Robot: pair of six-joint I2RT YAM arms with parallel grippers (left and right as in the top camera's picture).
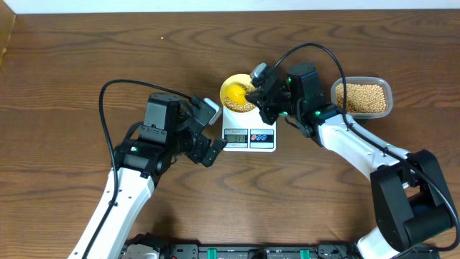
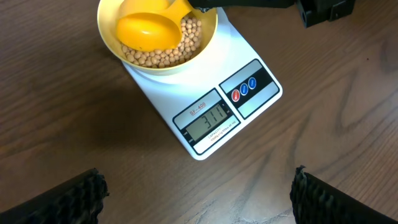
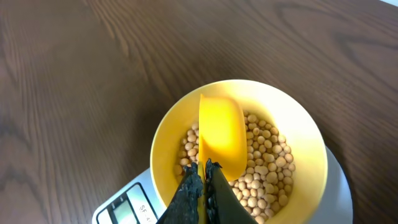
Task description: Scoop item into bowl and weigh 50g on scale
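Right now my right gripper [image 3: 202,177] is clamped tight on the yellow scoop [image 3: 221,134], and the scoop's head is down inside the bowl [image 3: 163,134], over the beans [image 3: 267,155]. The bowl stands on the far end of the scale [image 2: 168,93] (display shows 311). The left gripper [image 2: 199,176] hangs spread wide above the bench [image 2: 56,112] just left of the scale, holding nothing. More beans fill the clear tub [image 1: 388,90] beside my right arm.

We find the bowl [image 1: 236,93] on the far end of the scale [image 1: 253,137], beans [image 2: 188,45] in it and the scoop [image 3: 221,134] over them. The tub [image 1: 361,98] stands apart to the scale's right, and our left gripper [image 2: 200,206] is just left of the scale
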